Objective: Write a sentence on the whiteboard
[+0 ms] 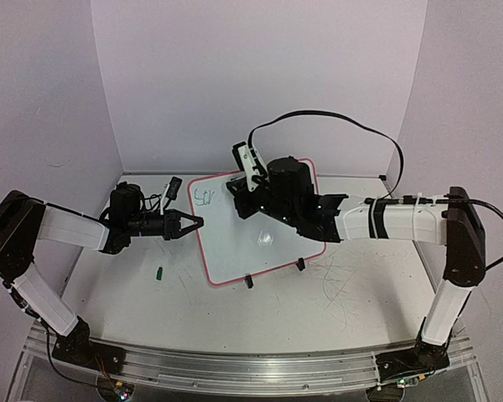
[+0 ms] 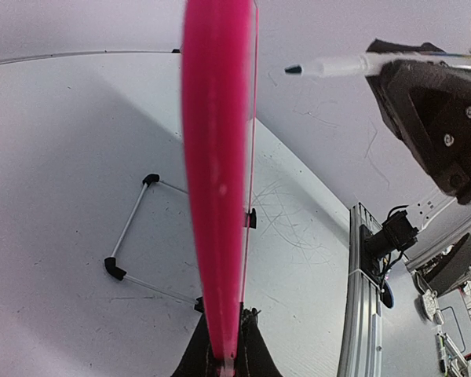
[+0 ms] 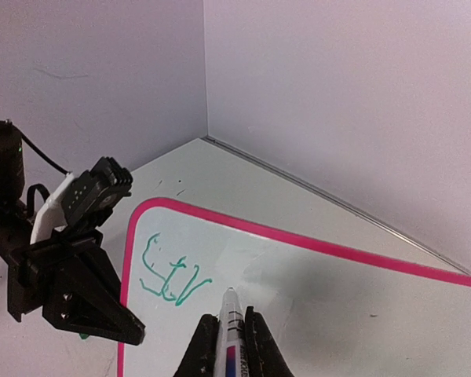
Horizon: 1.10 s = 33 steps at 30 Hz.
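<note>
Left jaws pinch whiteboard (image 1: 253, 251) rim, right jaws marker (image 3: 230, 311); green cap (image 1: 160, 271) nearby.

Left gripper (image 1: 198, 223) (right gripper (image 3: 226, 323) too) clamped

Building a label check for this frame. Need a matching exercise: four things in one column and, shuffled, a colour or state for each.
Things
1. rim
2. writing
3. marker
4. feet

Colour or state
A. black
B. held in the right fingers
C. green
D. pink, clamped in the left fingers

Pairs: 1-D; 2-C; 3-B; 4-A
</note>
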Each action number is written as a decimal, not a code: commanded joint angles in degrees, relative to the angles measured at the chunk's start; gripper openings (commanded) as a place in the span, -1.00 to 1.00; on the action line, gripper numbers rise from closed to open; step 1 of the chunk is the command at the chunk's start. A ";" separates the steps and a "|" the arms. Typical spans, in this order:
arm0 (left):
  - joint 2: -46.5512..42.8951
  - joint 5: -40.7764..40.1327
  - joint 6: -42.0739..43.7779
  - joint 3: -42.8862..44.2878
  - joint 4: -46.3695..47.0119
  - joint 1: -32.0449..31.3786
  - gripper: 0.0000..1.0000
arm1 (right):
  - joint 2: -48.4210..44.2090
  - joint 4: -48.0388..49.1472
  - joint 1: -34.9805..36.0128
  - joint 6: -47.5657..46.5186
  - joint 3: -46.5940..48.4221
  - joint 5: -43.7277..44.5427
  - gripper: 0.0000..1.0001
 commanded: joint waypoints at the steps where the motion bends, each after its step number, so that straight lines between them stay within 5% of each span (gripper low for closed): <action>1: -1.26 -2.69 3.32 1.84 -1.44 -0.32 -1.00 | -0.43 2.08 -0.56 1.41 2.09 -2.17 -1.00; 33: -1.25 -2.62 3.41 1.85 -1.60 -0.35 -1.00 | 3.68 -0.33 -0.23 0.55 5.83 -0.61 -1.00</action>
